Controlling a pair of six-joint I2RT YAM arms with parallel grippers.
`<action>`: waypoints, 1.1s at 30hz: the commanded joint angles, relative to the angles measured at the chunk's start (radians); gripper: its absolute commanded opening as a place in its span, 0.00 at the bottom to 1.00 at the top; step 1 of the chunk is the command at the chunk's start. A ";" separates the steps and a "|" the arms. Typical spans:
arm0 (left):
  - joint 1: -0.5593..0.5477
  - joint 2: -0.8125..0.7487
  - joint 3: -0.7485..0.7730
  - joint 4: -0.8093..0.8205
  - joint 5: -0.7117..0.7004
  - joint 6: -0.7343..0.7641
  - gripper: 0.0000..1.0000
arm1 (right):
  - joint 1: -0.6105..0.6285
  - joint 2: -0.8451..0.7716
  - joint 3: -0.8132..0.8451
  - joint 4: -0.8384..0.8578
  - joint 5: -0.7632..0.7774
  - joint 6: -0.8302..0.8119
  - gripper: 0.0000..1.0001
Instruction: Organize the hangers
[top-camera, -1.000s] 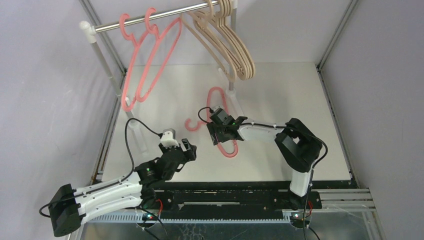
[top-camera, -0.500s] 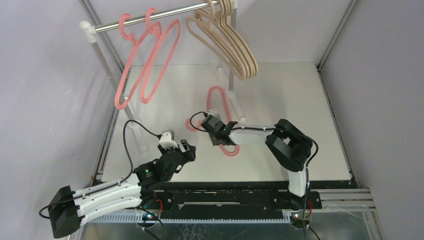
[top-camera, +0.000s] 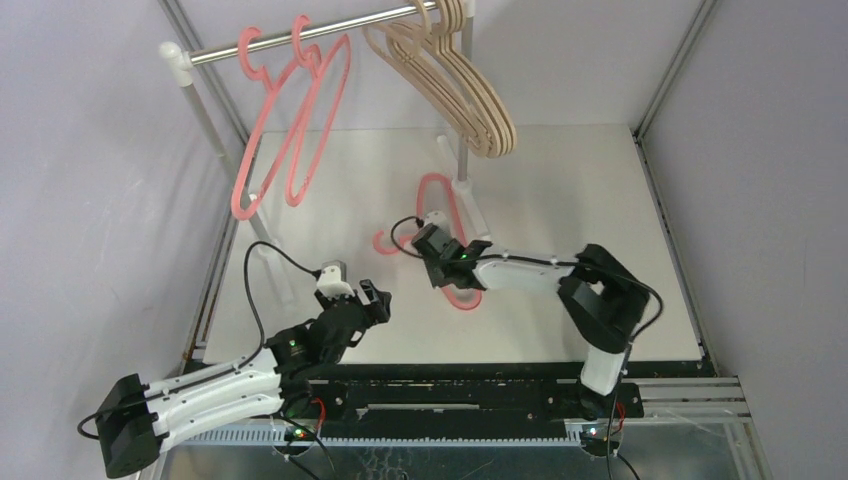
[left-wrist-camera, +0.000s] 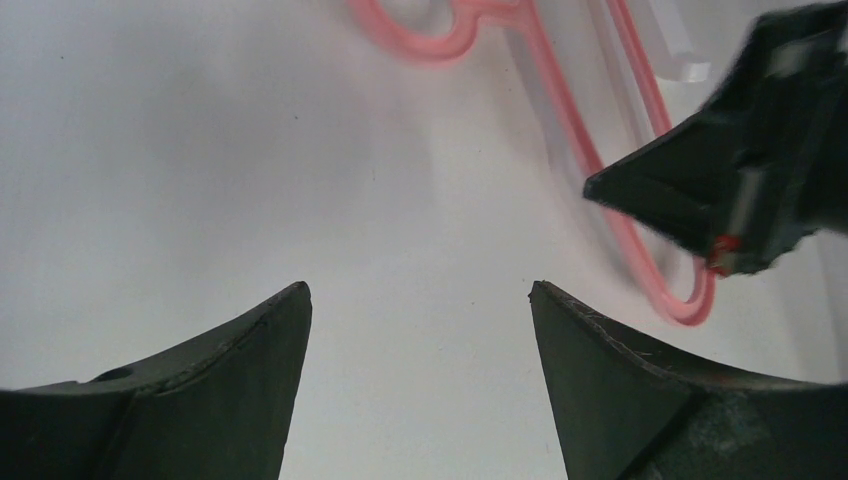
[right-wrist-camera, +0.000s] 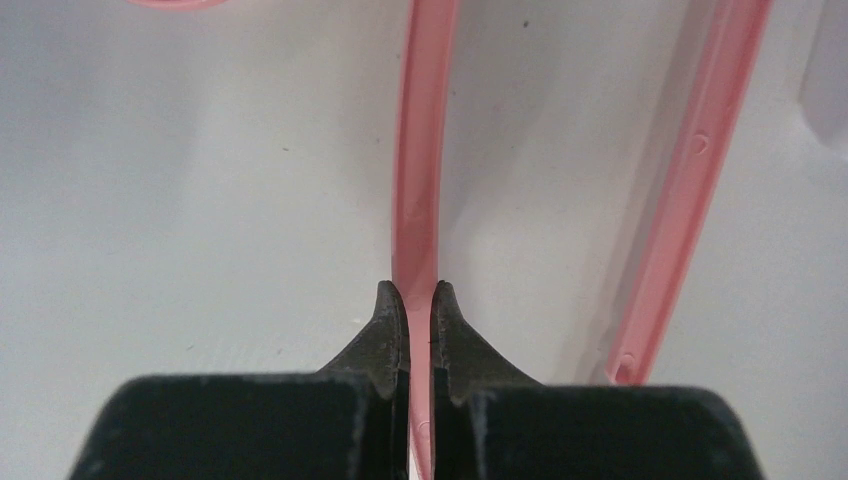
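One pink hanger (top-camera: 436, 185) is just being lifted off the white table, its hook pointing left. My right gripper (top-camera: 447, 272) is shut on one thin bar of it; in the right wrist view the fingertips (right-wrist-camera: 415, 290) pinch the pink bar (right-wrist-camera: 420, 150), and the hanger's other bar (right-wrist-camera: 690, 190) runs alongside to the right. My left gripper (top-camera: 372, 298) hovers open over bare table nearer the front-left, nothing between its fingers (left-wrist-camera: 420, 290); its view shows the pink hanger (left-wrist-camera: 590, 150) ahead. Two pink hangers (top-camera: 300, 130) and several beige hangers (top-camera: 470, 90) hang on the rail.
The silver rail (top-camera: 330, 28) spans the back on grey posts, one post (top-camera: 463, 165) standing just behind the gripped hanger with a white foot (top-camera: 474, 215) beside it. Grey walls and aluminium frame bars (top-camera: 668, 70) enclose the table.
My right gripper has closed from open onto the pink hanger's bar and shifted slightly. The hanging hangers sway a little. The left arm has barely moved.
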 joint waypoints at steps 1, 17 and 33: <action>-0.003 -0.030 -0.015 0.021 -0.029 -0.017 0.84 | -0.090 -0.212 -0.006 0.074 -0.134 0.057 0.00; -0.003 -0.018 -0.021 0.048 -0.021 -0.005 0.84 | -0.242 -0.537 -0.121 0.229 -0.538 0.234 0.00; -0.003 0.007 -0.036 0.100 0.002 0.003 0.84 | -0.153 -0.604 -0.008 0.434 -0.578 0.446 0.00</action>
